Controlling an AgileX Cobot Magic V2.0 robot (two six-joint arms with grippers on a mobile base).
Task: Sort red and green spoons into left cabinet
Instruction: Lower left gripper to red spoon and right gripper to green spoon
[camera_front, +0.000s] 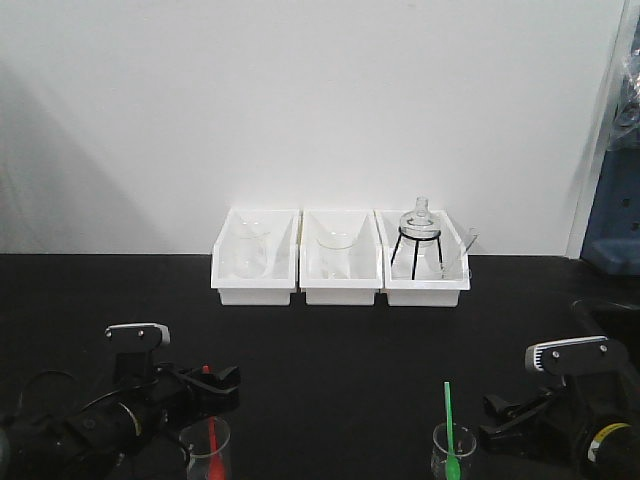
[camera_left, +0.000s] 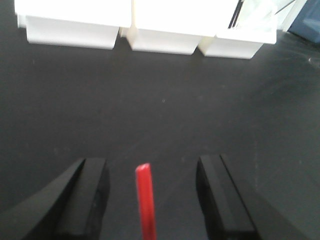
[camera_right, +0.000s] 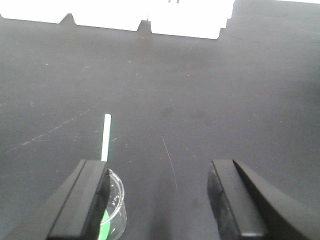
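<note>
The red spoon (camera_front: 211, 432) stands upright in a small glass beaker (camera_front: 208, 452) at the front left. Its handle (camera_left: 144, 200) rises between the fingers of my open left gripper (camera_left: 152, 166), touching neither pad. The green spoon (camera_front: 448, 412) stands in a second beaker (camera_front: 452, 458) at the front right. My right gripper (camera_right: 157, 167) is open just right of it; the green handle (camera_right: 105, 136) and its beaker (camera_right: 116, 200) sit by the left finger, outside the gap. The left cabinet is the left white bin at the back.
Three white bins (camera_front: 340, 290) line the back of the black table (camera_front: 330, 350). Two hold glass beakers; the right bin holds a flask on a black tripod (camera_front: 418, 240). A blue-grey object (camera_front: 615, 240) stands at the far right.
</note>
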